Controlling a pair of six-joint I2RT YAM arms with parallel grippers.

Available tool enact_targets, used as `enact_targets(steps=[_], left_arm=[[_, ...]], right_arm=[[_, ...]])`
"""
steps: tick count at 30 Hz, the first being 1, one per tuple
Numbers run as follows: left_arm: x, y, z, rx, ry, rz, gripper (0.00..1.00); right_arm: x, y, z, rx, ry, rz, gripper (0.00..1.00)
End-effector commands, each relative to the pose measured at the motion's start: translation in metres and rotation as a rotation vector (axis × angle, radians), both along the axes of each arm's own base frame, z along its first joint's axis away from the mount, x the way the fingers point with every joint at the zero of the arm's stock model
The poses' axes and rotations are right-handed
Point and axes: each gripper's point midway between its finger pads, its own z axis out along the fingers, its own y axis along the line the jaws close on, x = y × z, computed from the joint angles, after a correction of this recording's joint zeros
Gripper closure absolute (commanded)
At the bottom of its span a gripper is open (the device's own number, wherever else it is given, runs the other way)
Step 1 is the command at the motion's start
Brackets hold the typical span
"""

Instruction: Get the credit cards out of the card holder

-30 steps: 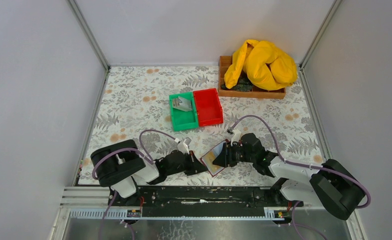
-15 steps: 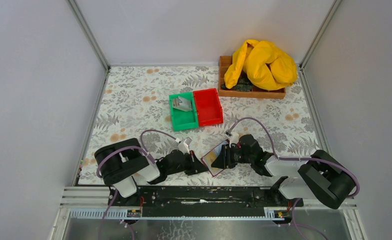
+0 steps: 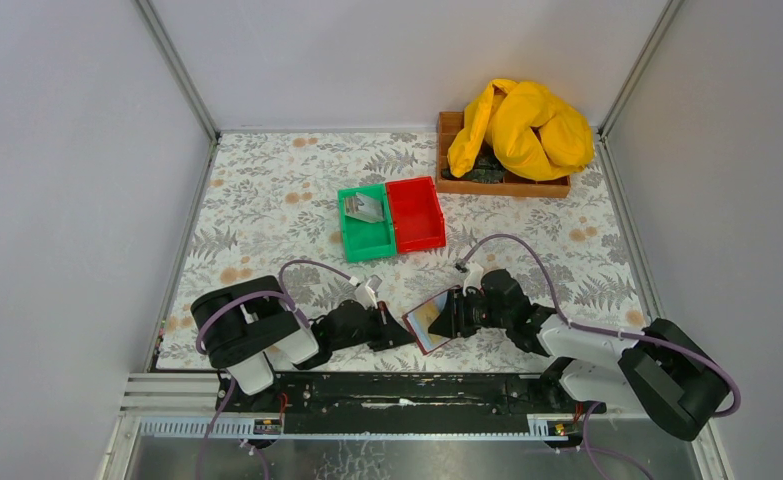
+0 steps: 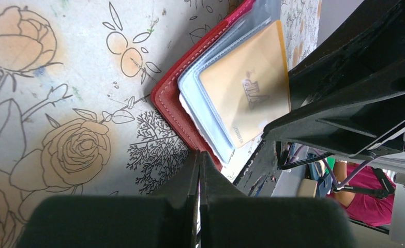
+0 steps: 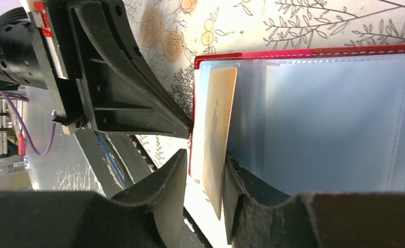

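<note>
Gold card [image 5: 214,135] between right tool [image 5: 203,173] fingers

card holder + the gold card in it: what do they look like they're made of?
Card holder: dark red cover, probably leather or faux leather, given the matte face and light stitching along the edge. Its sleeves look like clear soft plastic, glossy and slightly wrinkled.
Gold card: likely rigid plastic with a satin tan-gold finish and printed lettering; it stays flat and has a thin, clean edge.
</note>
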Motion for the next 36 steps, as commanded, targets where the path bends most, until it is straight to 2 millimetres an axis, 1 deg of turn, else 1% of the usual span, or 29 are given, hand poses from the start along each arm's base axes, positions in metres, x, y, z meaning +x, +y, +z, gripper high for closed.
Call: enact_targets(steps=[1, 12, 19, 23, 29, 36], left_arm=[[-0.005, 0.018, -0.025, 0.097, 0.031, 0.001, 1.00], [-0.004, 0.017, -0.026, 0.099, 0.027, -0.009, 1.00], [-0.004, 0.017, -0.020, 0.082, 0.013, -0.011, 1.00], [-0.002, 0.022, -0.017, 0.098, -0.001, 0.006, 1.00], [0.005, 0.030, -0.018, 0.165, -0.026, 0.032, 1.00], [0.026, 0.037, -0.014, 0.221, -0.059, 0.070, 1.00]], right_arm=[[0.016, 0.003, 0.017, -0.007, -0.091, -0.011, 0.63], [0.026, -0.011, 0.019, -0.027, -0.107, -0.074, 0.65], [0.016, 0.000, 0.020, 0.042, -0.060, -0.025, 0.69], [0.005, 0.014, 0.026, 0.135, -0.016, 0.051, 0.65], [0.002, 0.015, 0.020, 0.147, 0.006, 0.050, 0.64], [-0.004, 0.016, 0.018, 0.187, 0.036, 0.047, 0.66]])
